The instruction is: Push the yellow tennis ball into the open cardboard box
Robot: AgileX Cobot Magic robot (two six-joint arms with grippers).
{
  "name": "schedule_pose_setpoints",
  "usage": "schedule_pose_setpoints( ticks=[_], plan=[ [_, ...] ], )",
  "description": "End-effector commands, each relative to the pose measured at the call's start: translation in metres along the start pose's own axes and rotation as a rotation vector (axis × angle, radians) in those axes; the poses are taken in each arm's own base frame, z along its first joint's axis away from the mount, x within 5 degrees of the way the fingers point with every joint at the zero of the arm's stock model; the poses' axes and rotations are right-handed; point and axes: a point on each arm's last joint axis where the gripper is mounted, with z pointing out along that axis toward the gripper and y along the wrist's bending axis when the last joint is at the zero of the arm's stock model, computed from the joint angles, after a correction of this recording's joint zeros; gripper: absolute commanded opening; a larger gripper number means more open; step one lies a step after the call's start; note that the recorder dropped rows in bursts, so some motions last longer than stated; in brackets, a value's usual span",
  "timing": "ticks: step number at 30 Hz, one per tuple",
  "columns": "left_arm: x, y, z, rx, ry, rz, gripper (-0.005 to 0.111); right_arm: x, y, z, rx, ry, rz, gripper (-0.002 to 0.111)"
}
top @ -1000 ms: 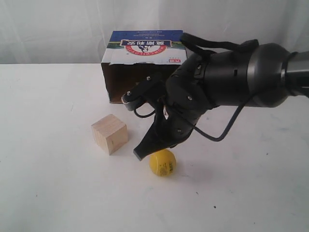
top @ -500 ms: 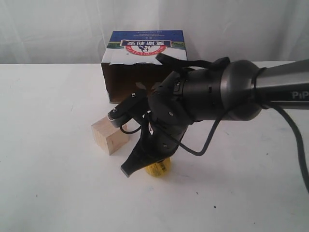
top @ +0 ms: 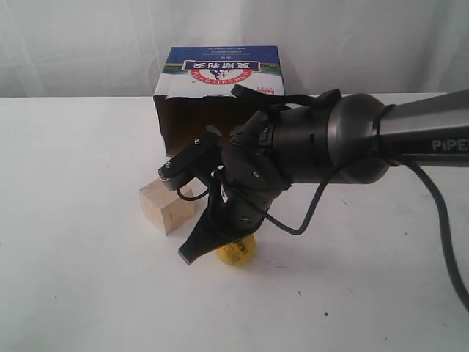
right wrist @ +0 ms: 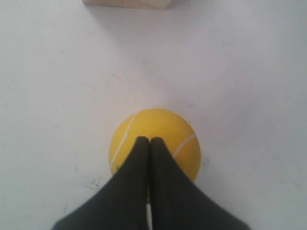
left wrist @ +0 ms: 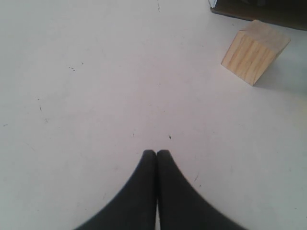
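The yellow tennis ball (top: 239, 252) lies on the white table, half hidden under my right gripper (top: 189, 256). In the right wrist view the shut fingers (right wrist: 147, 140) sit over the ball (right wrist: 154, 129), with nothing between them. The open cardboard box (top: 220, 81) stands behind, its dark opening facing the ball; the arm covers part of it. My left gripper (left wrist: 156, 152) is shut and empty over bare table, and does not show in the exterior view.
A pale wooden cube (top: 167, 203) sits left of the ball and in front of the box's left corner. It also shows in the left wrist view as the cube (left wrist: 254, 50), and its edge (right wrist: 127, 3) in the right wrist view. The table top (top: 80, 279) is white.
My right arm has swung left and lower, bringing its fingertips down over the ball. The ball has shifted slightly left. The cube has not moved.
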Motion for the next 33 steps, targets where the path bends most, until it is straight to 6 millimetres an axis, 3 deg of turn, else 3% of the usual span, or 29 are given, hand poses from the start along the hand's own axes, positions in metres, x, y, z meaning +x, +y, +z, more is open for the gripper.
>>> schedule_pose_setpoints(
  ticks=[1,8,12,16,22,29,33],
  plan=[
    [0.004,0.001,0.000,0.001,0.035,0.000,0.000,0.012,-0.009,0.013,0.032,0.088,-0.015,0.000],
    [0.004,0.001,0.000,0.001,0.035,0.000,0.000,-0.008,-0.040,0.006,0.098,-0.005,-0.007,0.000],
    [0.004,0.001,0.000,0.001,0.035,0.000,0.000,-0.029,-0.061,-0.014,0.168,-0.054,-0.006,0.000],
    [0.004,0.001,0.000,0.001,0.035,0.000,0.000,-0.040,-0.064,-0.040,0.191,-0.074,0.011,0.000],
    [0.004,0.001,0.000,0.001,0.035,0.000,0.000,-0.024,-0.046,-0.053,0.159,0.009,0.012,0.000],
    [0.004,0.001,0.000,0.001,0.035,0.000,0.000,0.016,-0.039,-0.034,0.132,0.149,0.031,0.000],
    [0.004,0.001,0.000,0.001,0.035,0.000,0.000,0.024,-0.040,-0.023,0.128,0.135,0.019,0.000]
  ],
)
